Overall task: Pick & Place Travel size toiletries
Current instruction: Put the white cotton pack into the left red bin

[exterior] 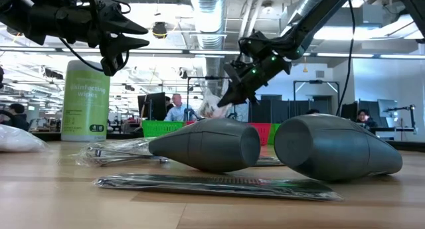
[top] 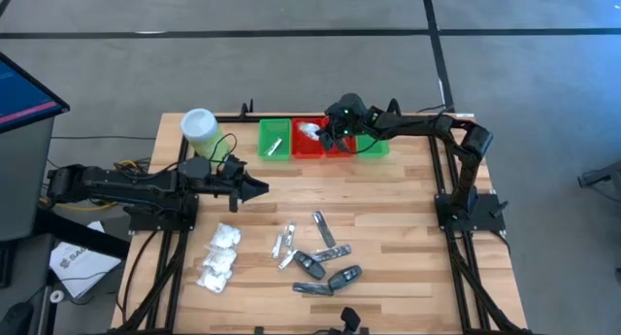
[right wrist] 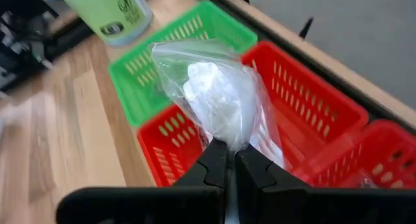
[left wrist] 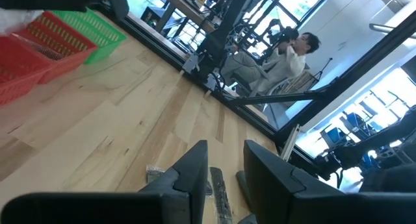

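Observation:
My right gripper point(top: 328, 136) point(right wrist: 227, 160) reaches over the trays at the table's far edge, shut on a white puffy packet in clear wrap point(right wrist: 218, 104) point(exterior: 212, 108), above the red tray point(right wrist: 188, 152). My left gripper point(top: 260, 187) point(left wrist: 226, 167) hovers open over the table's left middle, holding nothing. More white packets point(top: 221, 252), silver sachets point(top: 286, 244) and dark oblong pieces point(top: 328, 275) lie flat on the near part of the table. Two dark pieces point(exterior: 206, 144) point(exterior: 332, 148) loom large in the low view. My right gripper pinches the packet's clear wrap at one end point(right wrist: 229, 141) between its two fingers. The fingers slant down from the table's right side. The packet sticks out past the fingertips, lifted clear above the red tray.
A row of green point(top: 275, 141) point(top: 376, 147) and red point(top: 310, 146) trays stands along the far edge; the left green one holds a small item. A tall light-green canister point(top: 199, 129) stands at the far left corner. Bare wood lies between trays and toiletries. People sit in the room beyond.

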